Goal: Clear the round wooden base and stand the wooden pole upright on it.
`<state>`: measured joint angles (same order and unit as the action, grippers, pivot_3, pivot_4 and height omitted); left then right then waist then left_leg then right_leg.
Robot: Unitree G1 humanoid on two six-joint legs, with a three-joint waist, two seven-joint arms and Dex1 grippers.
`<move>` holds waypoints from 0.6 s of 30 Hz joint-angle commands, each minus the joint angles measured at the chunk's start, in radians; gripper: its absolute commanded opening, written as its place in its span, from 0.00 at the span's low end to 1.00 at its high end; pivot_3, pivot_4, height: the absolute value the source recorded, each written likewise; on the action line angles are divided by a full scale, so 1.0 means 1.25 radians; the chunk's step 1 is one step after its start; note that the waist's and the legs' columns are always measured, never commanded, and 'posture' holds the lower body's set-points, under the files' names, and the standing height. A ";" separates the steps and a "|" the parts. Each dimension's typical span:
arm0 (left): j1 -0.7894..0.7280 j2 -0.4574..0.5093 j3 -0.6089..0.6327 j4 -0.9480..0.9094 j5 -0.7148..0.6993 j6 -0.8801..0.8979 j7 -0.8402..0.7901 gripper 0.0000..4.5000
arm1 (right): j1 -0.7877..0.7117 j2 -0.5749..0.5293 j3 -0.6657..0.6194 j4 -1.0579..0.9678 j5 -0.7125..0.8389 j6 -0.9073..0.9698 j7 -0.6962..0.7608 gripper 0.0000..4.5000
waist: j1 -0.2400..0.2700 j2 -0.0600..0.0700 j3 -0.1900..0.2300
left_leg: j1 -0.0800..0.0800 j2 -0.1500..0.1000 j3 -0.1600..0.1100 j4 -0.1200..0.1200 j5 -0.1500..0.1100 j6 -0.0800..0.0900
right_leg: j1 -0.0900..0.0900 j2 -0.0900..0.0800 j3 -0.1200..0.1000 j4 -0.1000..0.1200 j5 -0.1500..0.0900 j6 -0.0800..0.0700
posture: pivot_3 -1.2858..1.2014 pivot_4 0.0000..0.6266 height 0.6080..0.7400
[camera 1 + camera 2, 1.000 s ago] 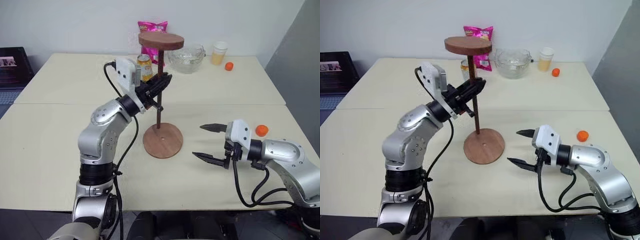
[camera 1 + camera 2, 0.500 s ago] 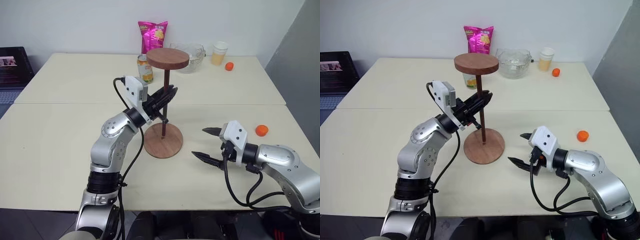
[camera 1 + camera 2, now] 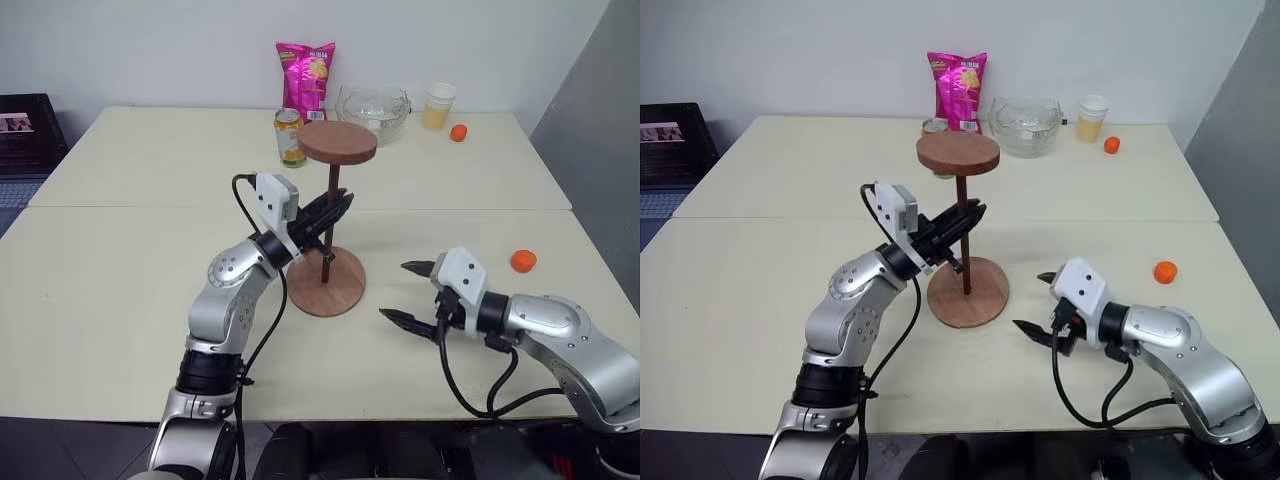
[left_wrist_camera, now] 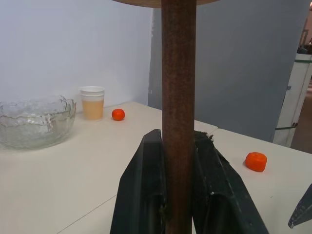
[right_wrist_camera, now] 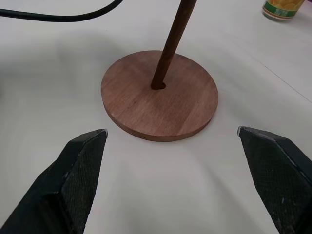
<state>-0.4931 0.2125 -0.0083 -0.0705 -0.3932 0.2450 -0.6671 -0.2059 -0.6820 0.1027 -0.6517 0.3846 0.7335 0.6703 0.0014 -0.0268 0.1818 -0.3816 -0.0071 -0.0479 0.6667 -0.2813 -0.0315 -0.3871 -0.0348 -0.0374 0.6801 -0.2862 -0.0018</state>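
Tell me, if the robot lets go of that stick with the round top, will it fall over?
Maybe not right away: the wooden pole already sits in the hole of the round wooden base, which looks wide and flat. But it seems top-heavy, with a disc on a thin rod. It leans slightly, so a bump could probably tip it.

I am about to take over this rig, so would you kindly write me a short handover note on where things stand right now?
Left gripper: shut on the wooden pole, gripping mid-shaft, disc end up.
Right gripper: open, holding nothing, beside the round wooden base.
Base lies flat on the table with nothing else on it.
Done: pole's lower end sits in the base's centre hole.
Left: check that it is seated and upright, then release.
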 commanded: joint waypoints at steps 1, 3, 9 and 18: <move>-0.002 0.003 -0.004 -0.004 0.011 -0.037 -0.005 0.06 | -0.016 0.010 -0.004 -0.028 0.020 0.012 -0.004 1.00 | 0.000 0.000 0.000 | 0.000 0.000 0.000 0.000 0.000 0.000 | 0.000 0.000 0.000 0.000 0.000 0.000 | 0.52 0.24 1.00; -0.002 0.000 -0.004 0.002 0.013 -0.044 -0.001 0.06 | -0.018 0.010 -0.006 -0.031 0.026 0.020 0.000 1.00 | 0.000 0.000 0.000 | 0.000 0.000 0.000 0.000 0.000 0.000 | 0.000 0.000 0.000 0.000 0.000 0.000 | 0.52 0.24 1.00; 0.000 -0.007 -0.007 0.014 0.022 -0.068 0.006 0.06 | -0.020 0.003 -0.008 -0.032 0.031 0.029 0.001 1.00 | 0.000 0.000 0.000 | 0.000 0.000 0.000 0.000 -0.001 0.002 | 0.000 0.000 0.000 0.000 0.000 0.000 | 0.52 0.24 1.00; 0.009 -0.018 -0.017 0.012 0.030 -0.080 0.012 0.06 | -0.016 -0.004 -0.006 -0.033 0.032 0.028 0.007 1.00 | 0.000 0.000 0.000 | 0.000 0.000 0.000 0.000 -0.001 0.002 | 0.000 0.000 0.000 0.000 0.000 0.000 | 0.52 0.24 1.00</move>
<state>-0.4835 0.1930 -0.0177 -0.0395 -0.3661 0.1654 -0.6560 -0.2170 -0.6774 0.1028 -0.6535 0.4161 0.7746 0.6752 0.0014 -0.0268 0.1817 -0.3814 -0.0071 -0.0481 0.6667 -0.2829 -0.0286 -0.3870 -0.0346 -0.0376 0.6803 -0.2862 -0.0018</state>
